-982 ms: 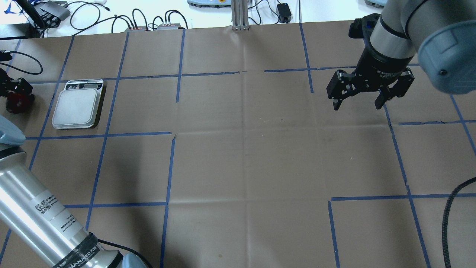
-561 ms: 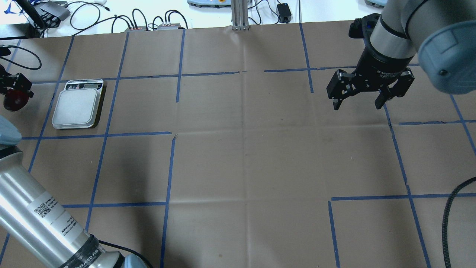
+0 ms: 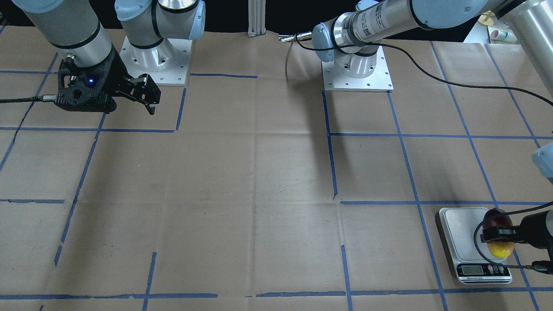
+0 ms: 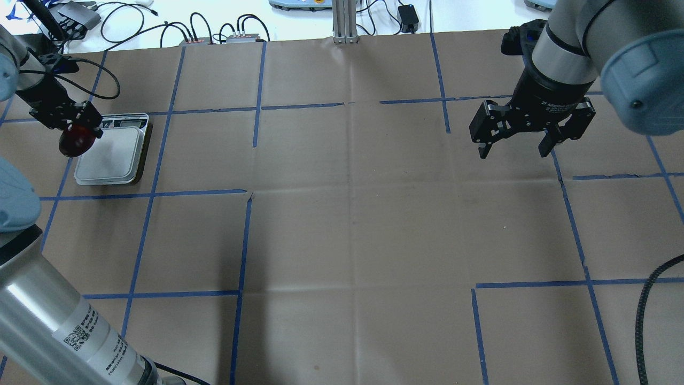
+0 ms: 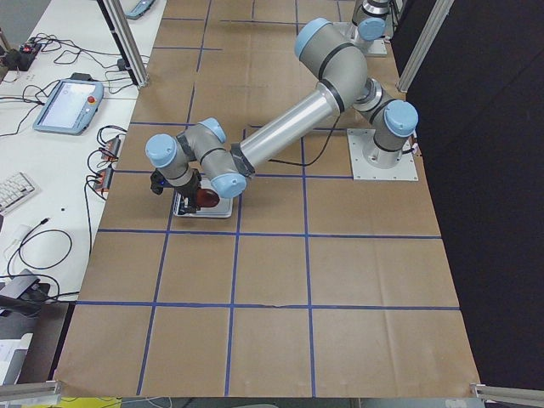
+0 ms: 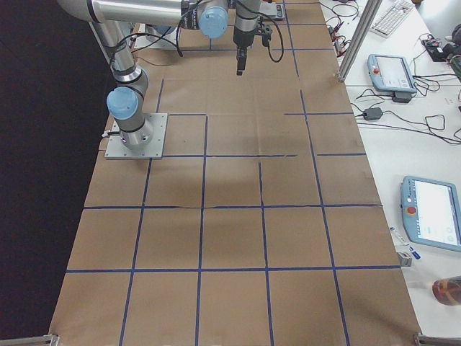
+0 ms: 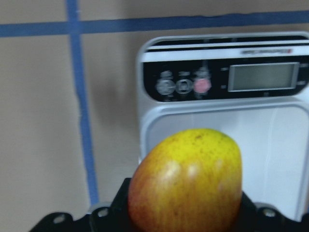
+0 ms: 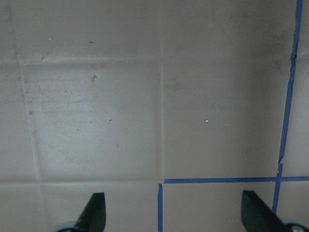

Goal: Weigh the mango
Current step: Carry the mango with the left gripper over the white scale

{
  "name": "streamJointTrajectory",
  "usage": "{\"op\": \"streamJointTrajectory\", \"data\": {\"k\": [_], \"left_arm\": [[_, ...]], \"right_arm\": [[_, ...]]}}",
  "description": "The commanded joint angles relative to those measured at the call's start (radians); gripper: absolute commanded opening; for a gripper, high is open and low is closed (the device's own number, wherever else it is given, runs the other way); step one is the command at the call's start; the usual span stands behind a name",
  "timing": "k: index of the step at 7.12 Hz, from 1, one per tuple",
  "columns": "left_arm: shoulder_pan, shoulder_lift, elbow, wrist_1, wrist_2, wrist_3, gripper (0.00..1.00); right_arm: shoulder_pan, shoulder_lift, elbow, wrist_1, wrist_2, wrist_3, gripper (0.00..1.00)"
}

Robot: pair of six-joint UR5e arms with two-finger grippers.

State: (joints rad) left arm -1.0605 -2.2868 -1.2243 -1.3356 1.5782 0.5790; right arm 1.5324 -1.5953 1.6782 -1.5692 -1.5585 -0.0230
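Grip of left hand (image 3: pixel 501 234) on mango (image 7: pixel 188 179): fingers closed against opposite sides of fruit, across its middle.

Orientation of mango: long axis roughly level, yellow end toward display (image 7: pixel 263 76) of scale (image 4: pixel 112 160), dark red end toward robot base.

Position of mango: over weighing plate (image 3: pixel 460 226), at plate edge on robot's left side, partly overlapping that edge in overhead view. Contact between mango and plate: cannot tell, underside of fruit hidden in every view.

Scale: flat on table (image 4: pixel 347 214), in far left area as seen from robot, display end away from robot base. Display readout: not legible.

Black cable (image 4: pixel 104 80): looped from left wrist, just beside hand.

Right hand (image 4: pixel 514 153): open, fingers spread wide and pointing down, above table on robot's right side, well apart from scale and mango. Beneath it in right wrist view: brown paper (image 8: pixel 96 121) and a corner of blue tape (image 4: pixel 243 240) lines.

Table surface: brown paper throughout, marked into squares by blue tape.
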Motion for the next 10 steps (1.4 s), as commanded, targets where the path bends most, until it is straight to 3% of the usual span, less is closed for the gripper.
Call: {"op": "streamJointTrajectory", "data": {"k": [1, 2, 4, 5, 7, 10], "left_arm": [[-0.015, -0.011, -0.027, 0.042, -0.007, -0.014, 0.87], [-0.018, -0.003, -0.03, 0.042, -0.009, -0.016, 0.99], [-0.033, 0.058, -0.026, 0.027, 0.003, -0.059, 0.99], [-0.086, 0.14, -0.035, 0.013, 0.003, -0.079, 0.99], [-0.23, 0.31, -0.037, -0.202, -0.01, -0.303, 0.99], [-0.503, 0.428, -0.034, -0.244, -0.007, -0.666, 0.99]], "right_arm": [[0.0, 0.0, 0.0, 0.0, 0.0, 0.0, 1.0], [0.0, 0.0, 0.0, 0.0, 0.0, 0.0, 1.0], [0.0, 0.0, 0.0, 0.0, 0.0, 0.0, 1.0], [0.0, 0.0, 0.0, 0.0, 0.0, 0.0, 1.0], [0.0, 0.0, 0.0, 0.0, 0.0, 0.0, 1.0], [0.0, 0.0, 0.0, 0.0, 0.0, 0.0, 1.0]]}}
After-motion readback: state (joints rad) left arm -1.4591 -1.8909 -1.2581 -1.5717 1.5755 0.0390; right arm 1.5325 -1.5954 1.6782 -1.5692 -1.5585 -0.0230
